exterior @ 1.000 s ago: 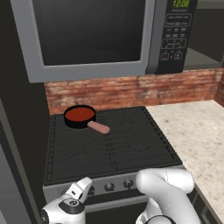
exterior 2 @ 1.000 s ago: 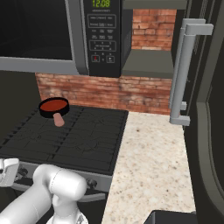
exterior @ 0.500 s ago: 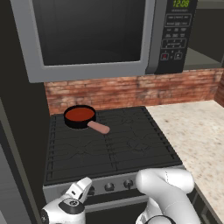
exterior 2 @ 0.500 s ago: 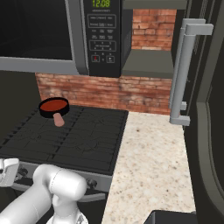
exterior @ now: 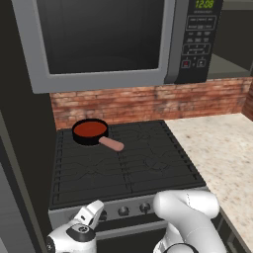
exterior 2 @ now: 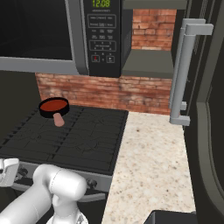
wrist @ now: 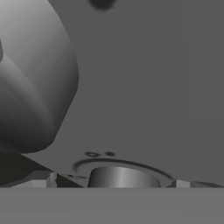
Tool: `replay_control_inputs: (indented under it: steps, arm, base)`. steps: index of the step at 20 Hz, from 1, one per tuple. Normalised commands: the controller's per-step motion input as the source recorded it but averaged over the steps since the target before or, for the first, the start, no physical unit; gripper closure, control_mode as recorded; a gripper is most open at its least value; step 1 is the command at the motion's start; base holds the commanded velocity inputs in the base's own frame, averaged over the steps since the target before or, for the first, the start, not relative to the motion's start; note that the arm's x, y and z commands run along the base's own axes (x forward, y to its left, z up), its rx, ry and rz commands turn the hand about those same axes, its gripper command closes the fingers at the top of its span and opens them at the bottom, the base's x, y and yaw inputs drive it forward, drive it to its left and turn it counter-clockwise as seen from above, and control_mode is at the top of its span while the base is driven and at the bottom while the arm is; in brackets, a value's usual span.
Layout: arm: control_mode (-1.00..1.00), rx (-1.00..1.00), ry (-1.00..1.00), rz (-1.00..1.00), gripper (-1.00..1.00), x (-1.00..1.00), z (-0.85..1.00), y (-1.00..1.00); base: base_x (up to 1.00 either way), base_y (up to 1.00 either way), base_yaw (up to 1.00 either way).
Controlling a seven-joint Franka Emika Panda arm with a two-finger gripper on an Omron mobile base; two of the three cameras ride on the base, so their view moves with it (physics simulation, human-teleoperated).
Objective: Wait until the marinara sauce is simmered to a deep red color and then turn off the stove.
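My fingers (exterior: 94,211) are spread wide, gripping nothing, right at a knob (wrist: 124,177) on the stove (exterior: 123,163) front. The sauce (exterior: 89,129) sits in the skillet (exterior 2: 54,107) on the back-left burner.

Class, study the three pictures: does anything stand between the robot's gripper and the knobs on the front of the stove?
Nothing visible does. The gripper sits open right at the stove's silver front panel, by the left knobs; in the hand view a knob lies just ahead, unobstructed. The marinara sauce sits far back, out of the way.
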Motion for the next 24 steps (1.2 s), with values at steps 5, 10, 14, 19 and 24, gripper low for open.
replay_control_inputs:
  steps: [5, 10, 14, 19, 24]
  arm:
    - [-1.00, 0.00, 0.00, 0.00, -1.00, 0.00, 0.00, 0.00]
    - [-1.00, 0.00, 0.00, 0.00, -1.00, 0.00, 0.00, 0.00]
    - [-1.00, 0.00, 0.00, 0.00, -1.00, 0.00, 0.00, 0.00]
    - [-1.00, 0.00, 0.00, 0.00, -1.00, 0.00, 0.00, 0.00]
    - [-1.00, 0.00, 0.00, 0.00, -1.00, 0.00, 0.00, 0.00]
  base:
    - [0.00, 0.00, 0.00]
    - [0.00, 0.00, 0.00]
    - [0.00, 0.00, 0.00]
    - [0.00, 0.00, 0.00]
    - [0.00, 0.00, 0.00]
